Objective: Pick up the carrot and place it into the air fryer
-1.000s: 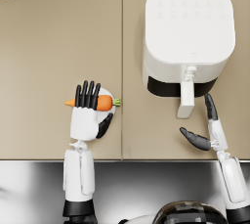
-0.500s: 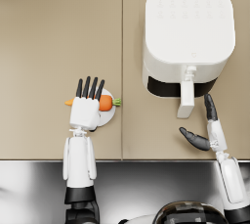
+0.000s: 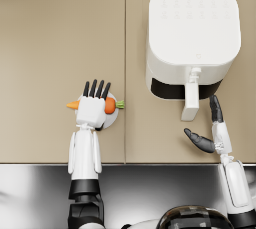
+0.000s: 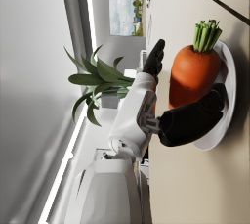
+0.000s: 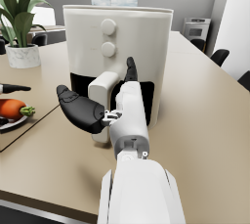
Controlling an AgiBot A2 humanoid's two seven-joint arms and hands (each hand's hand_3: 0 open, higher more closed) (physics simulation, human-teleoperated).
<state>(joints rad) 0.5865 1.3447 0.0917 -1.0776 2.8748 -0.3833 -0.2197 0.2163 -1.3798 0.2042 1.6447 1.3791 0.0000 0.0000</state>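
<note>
My left hand (image 3: 91, 109) lies over the carrot (image 3: 110, 105) on its plate (image 4: 225, 101); I cannot tell whether it grips. My right hand (image 3: 210, 132), spread and empty, hovers beside the air fryer (image 3: 192, 35) handle (image 3: 190, 101).

The carrot (image 3: 110, 105) is orange with a short green leafy top, lying on its side on a small white plate (image 3: 111, 119) directly under the left hand (image 3: 91, 108); its pointed tip (image 3: 73, 105) sticks out past one side of that hand, its leafy end past the other. The air fryer (image 3: 192, 38) is white and boxy, upright on the surface, its handle (image 3: 190, 102) just beside the fingers of the right hand (image 3: 210, 130).
</note>
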